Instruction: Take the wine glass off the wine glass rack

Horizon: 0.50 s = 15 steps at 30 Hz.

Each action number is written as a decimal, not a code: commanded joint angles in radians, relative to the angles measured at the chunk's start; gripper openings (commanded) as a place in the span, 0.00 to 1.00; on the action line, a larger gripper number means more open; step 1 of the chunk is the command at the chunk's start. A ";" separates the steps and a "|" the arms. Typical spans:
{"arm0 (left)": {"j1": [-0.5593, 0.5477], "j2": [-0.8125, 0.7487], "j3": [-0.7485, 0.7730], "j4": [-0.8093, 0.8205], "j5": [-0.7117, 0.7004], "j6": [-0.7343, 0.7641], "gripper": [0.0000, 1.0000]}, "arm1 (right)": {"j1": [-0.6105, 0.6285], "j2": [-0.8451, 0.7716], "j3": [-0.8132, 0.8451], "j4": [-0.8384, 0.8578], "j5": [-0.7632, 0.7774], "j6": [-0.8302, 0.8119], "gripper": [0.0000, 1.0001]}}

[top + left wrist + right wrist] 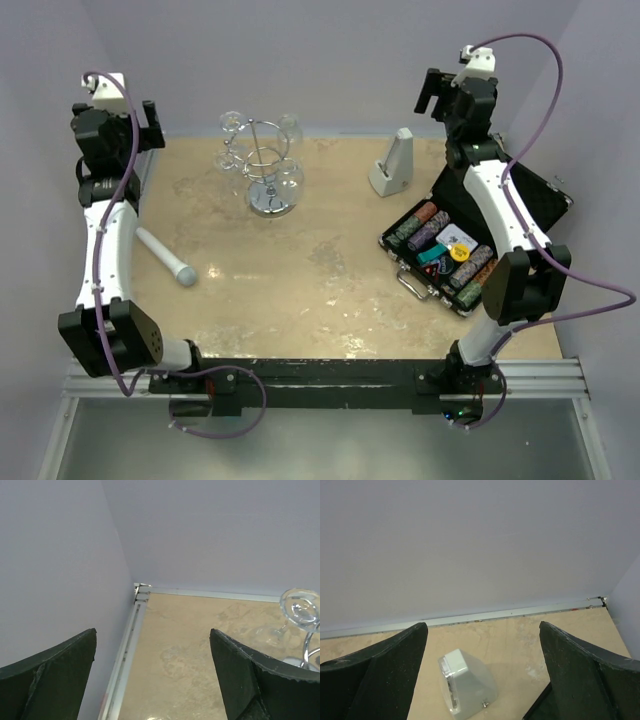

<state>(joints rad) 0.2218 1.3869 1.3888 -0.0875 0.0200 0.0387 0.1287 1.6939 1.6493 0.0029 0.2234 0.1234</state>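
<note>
Both my end effectors sit high near the far edge of the bench (300, 290), empty, with jaws spread wide. My left end effector (152, 672) faces the far left corner. The chrome rack (268, 172) stands on the bench to the right of it, well apart, with clear glasses hanging foot-up from its arms. One glass (299, 607) shows at the right edge of the left wrist view. My right end effector (482, 645) hovers above a grey metronome (468, 688) without touching it, and the rack lies well to its left. An open chip case (470, 250) lies behind it, nearer my base.
</note>
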 commanded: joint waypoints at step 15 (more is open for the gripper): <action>0.040 -0.325 -0.514 -0.061 0.699 0.484 0.90 | -0.003 -0.079 -0.020 -0.001 -0.397 -0.205 0.97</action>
<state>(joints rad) 0.2607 1.1412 0.9482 -0.1787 0.4782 0.3573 0.1280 1.6581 1.6226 0.0002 -0.0734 -0.0505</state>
